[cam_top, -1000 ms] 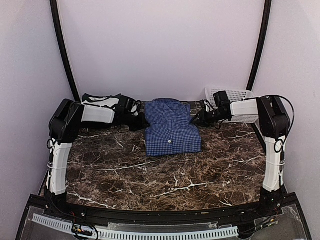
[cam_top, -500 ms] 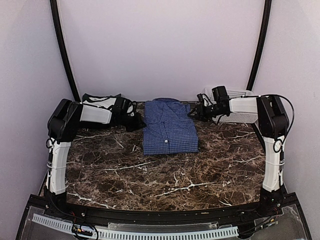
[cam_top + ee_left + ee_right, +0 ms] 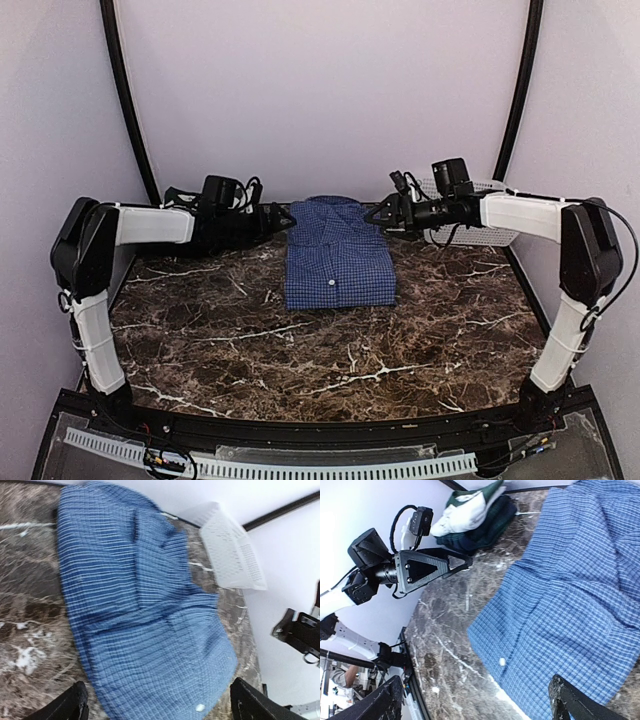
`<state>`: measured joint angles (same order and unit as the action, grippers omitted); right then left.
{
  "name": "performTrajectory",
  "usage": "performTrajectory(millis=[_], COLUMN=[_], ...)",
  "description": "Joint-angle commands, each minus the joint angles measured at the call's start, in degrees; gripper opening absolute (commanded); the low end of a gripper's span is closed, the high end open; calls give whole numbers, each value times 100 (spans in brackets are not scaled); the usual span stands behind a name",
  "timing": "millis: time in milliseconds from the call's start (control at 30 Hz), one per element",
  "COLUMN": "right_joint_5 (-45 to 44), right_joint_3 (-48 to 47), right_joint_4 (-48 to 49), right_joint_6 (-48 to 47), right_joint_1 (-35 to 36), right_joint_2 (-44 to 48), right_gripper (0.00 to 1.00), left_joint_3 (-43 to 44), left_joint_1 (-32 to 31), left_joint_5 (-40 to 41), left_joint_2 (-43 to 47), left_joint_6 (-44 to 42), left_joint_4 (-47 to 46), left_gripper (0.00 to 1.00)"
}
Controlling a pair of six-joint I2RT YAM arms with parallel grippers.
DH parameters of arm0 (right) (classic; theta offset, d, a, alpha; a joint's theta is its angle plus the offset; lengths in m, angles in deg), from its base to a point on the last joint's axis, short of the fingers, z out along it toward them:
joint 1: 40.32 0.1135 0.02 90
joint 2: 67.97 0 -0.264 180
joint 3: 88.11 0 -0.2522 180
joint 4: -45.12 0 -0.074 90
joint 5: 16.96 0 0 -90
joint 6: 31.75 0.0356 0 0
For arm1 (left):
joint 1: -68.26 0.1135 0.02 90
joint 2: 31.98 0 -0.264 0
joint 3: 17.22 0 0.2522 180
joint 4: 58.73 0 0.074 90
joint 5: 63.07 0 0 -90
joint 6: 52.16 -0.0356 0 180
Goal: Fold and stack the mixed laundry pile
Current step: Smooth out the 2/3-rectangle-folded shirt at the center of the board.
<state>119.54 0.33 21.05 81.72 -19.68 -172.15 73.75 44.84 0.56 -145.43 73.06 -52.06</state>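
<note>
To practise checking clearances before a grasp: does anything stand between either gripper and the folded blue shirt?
Nothing visible does: the left gripper and the right gripper hang open at either side of the blue shirt, with no object between.

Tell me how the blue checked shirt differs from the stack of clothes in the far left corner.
The shirt is blue-and-white check; the stack is white and dark green. The shirt lies alone and flat; the stack holds at least two garments, one on another. The shirt sits mid-table; the stack sits against the wall. Both are folded cloth resting on the marble table.
</note>
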Motion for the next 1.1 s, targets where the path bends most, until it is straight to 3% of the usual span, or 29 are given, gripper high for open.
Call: performTrajectory(millis=[0,167,467,800,1067], right_joint_5=[759,976,1108,766,667], right_joint_3=[729,1023,849,1175,2131], right_joint_4=[787,1630,2599,2422,2819], right_joint_6=[679,1292,1824,1580,1888], right_joint_1=[260,638,695,472,990], right_joint_2=[215,-53,-1275,-1933,-1183], right_gripper=[98,98,98,98,98], left_joint_3=[-458,-822,-1320,-1483,-2265], left_joint_1=[-435,-992,-1112,-715,-1112], left_joint_5=[-888,-1300,-1834,-1047,-836], left_joint_2=[711,582,-377,-803,-166], left_joint_6=[145,562,1481,1350,1194], left_joint_4=[-790,-1389,-2886,-1934,-1763], left_gripper=[99,99,99,99,99])
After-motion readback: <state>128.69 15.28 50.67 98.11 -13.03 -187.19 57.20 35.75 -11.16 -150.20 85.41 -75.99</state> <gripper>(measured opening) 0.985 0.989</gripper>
